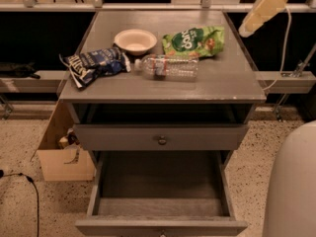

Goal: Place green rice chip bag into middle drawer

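The green rice chip bag (193, 41) lies flat on the grey cabinet top (232, 80), at the back right. The middle drawer (160, 181) stands pulled out below, its floor and side walls bare. My gripper (261, 11), pale cream, hangs in the air at the top right, beyond the cabinet's right edge and up and to the right of the bag, not touching it. It holds nothing that I can see.
On the top are also a dark blue and white chip bag (94, 63), a white bowl (135, 39) and a lying clear bottle (168, 66). A closed drawer with a round knob (161, 139) sits above the open one. A cardboard box (61, 154) stands left; my white body (291, 186) is right.
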Motion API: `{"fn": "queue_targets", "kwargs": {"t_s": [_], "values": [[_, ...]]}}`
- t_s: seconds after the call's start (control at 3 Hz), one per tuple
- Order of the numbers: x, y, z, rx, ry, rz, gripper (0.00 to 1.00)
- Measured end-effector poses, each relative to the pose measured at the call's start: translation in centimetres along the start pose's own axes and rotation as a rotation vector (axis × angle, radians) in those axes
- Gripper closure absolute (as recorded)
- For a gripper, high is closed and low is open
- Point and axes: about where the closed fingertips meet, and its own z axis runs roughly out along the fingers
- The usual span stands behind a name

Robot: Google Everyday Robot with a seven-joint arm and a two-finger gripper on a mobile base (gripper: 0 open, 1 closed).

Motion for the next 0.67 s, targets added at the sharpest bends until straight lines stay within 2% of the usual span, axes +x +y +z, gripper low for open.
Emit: {"fn": "queue_targets", "kwargs": {"t_s": [0.33,0.67], "values": [[-0.4,-2.7,-1.4,0.113,0.093,-0.044,0.0],[0.4,-5.4,-3.7,0.247,0.21,-0.05,0.0]]}}
